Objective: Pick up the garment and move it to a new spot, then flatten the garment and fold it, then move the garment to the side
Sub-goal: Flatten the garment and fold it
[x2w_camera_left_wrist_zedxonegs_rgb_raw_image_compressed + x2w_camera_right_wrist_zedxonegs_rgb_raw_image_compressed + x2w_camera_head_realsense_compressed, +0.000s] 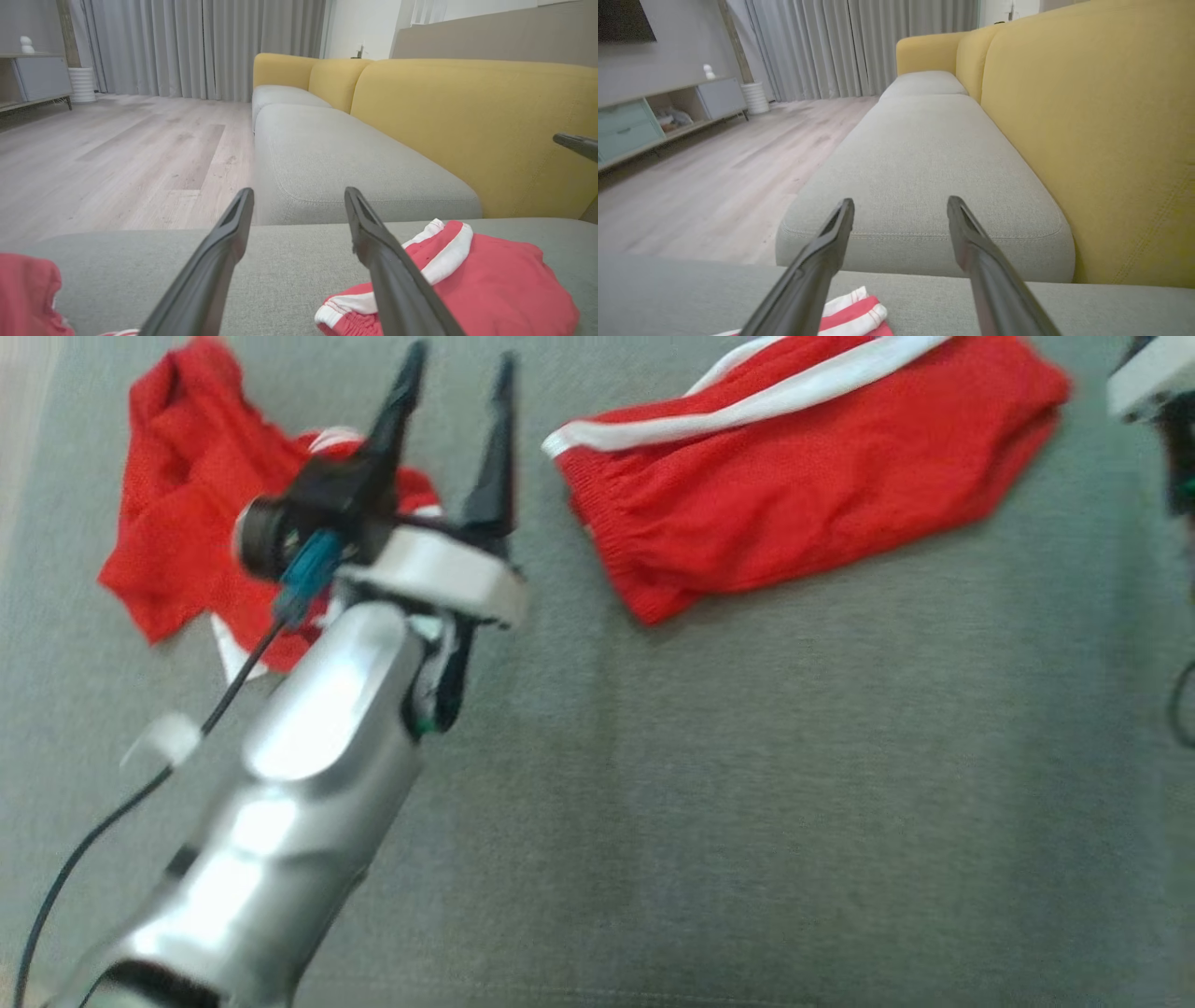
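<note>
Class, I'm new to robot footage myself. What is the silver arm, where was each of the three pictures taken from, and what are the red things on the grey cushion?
This is a two-armed robot working at a sofa. The head camera looks down on a grey fabric seat cushion. Its left gripper, on a silver arm, has two long dark fingers spread open, holding nothing. Two garments lie there: folded red shorts with a white stripe and a crumpled red garment partly behind the arm. The other two pictures come from wrist cameras looking along each gripper's fingers. The right gripper is open and empty too. Both show the yellow sofa back and a wooden floor.
</note>
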